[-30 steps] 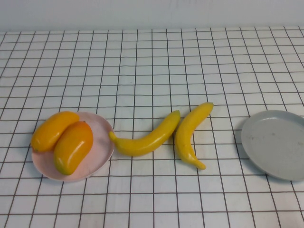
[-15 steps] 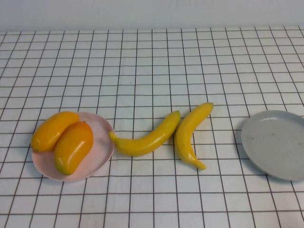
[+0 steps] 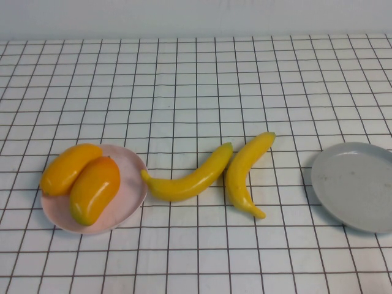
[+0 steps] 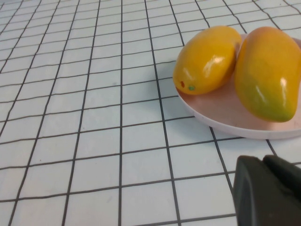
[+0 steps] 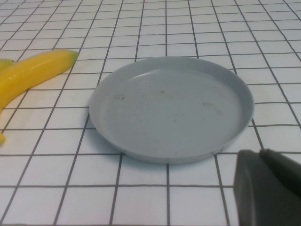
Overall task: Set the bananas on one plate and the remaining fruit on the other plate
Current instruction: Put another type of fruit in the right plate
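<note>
Two orange-yellow mango-like fruits [image 3: 68,166] [image 3: 95,188] lie side by side on the pale pink plate [image 3: 131,184] at the left. Two yellow bananas [image 3: 190,180] [image 3: 244,168] lie on the cloth in the middle, tips nearly touching. The grey-blue plate [image 3: 358,184] sits empty at the right. Neither arm shows in the high view. My left gripper [image 4: 262,158] is shut and empty, hovering near the pink plate [image 4: 225,115] and its fruits [image 4: 207,59]. My right gripper [image 5: 260,150] is shut and empty, just short of the grey plate [image 5: 171,108]; the bananas lie to the left of it.
A white cloth with a black grid [image 3: 196,92] covers the whole table. A pale wall runs along the far edge.
</note>
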